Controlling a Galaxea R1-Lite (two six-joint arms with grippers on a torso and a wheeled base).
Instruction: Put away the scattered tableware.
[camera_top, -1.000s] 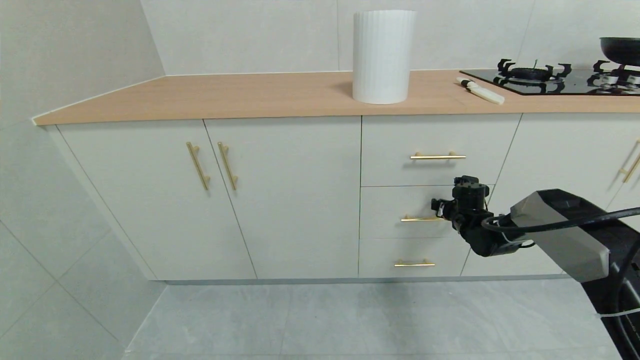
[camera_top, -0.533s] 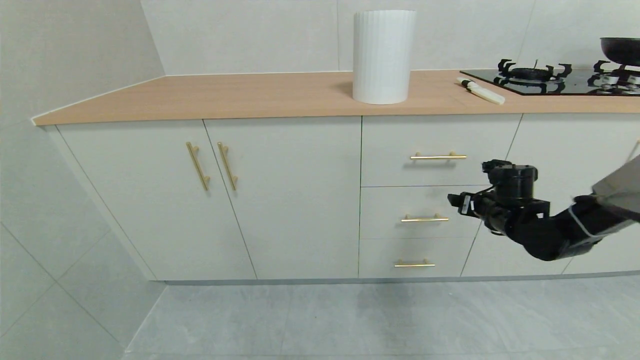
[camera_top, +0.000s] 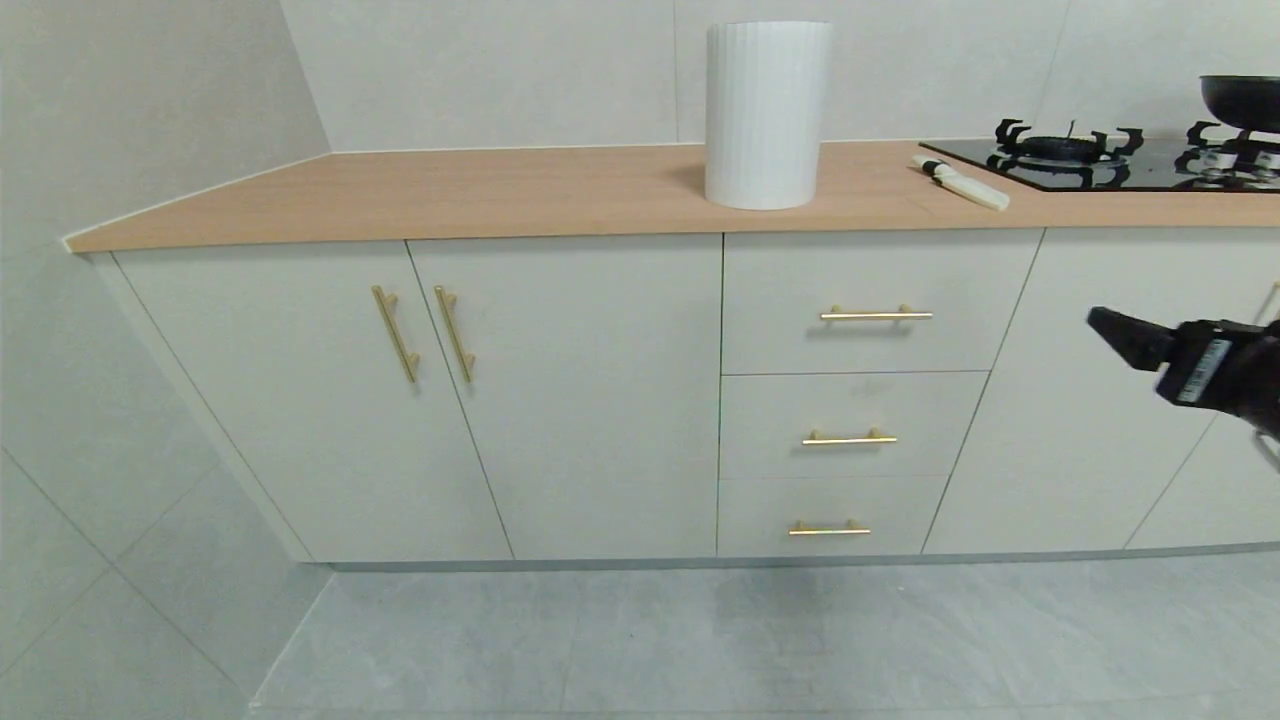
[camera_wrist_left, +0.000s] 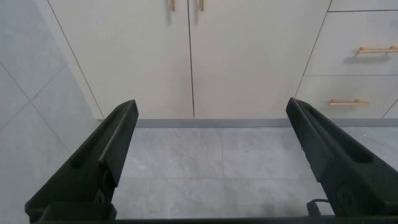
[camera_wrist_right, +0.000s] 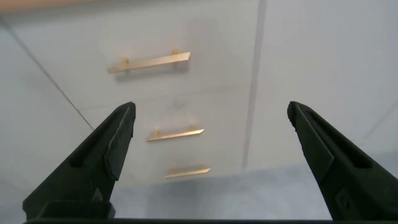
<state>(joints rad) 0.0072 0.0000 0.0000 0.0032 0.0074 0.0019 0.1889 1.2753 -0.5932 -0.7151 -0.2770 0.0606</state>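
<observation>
A: Near, low over floor tiles (camera_wrist_left: 205, 168): left gripper (camera_wrist_left: 211, 112), fingers apart, nothing held. Farther, right: right gripper (camera_wrist_right: 210, 111), likewise spread and empty, facing closed drawers (camera_top: 850, 400).
B: Why empty?
A: Probably between grasps. Pale utensil (camera_top: 960, 182) lying far right on countertop (camera_top: 450, 190), beside hob (camera_top: 1110, 165).
B: Change?
A: Right gripper withdrawn rightward from middle drawer handle (camera_top: 849, 437).
</observation>
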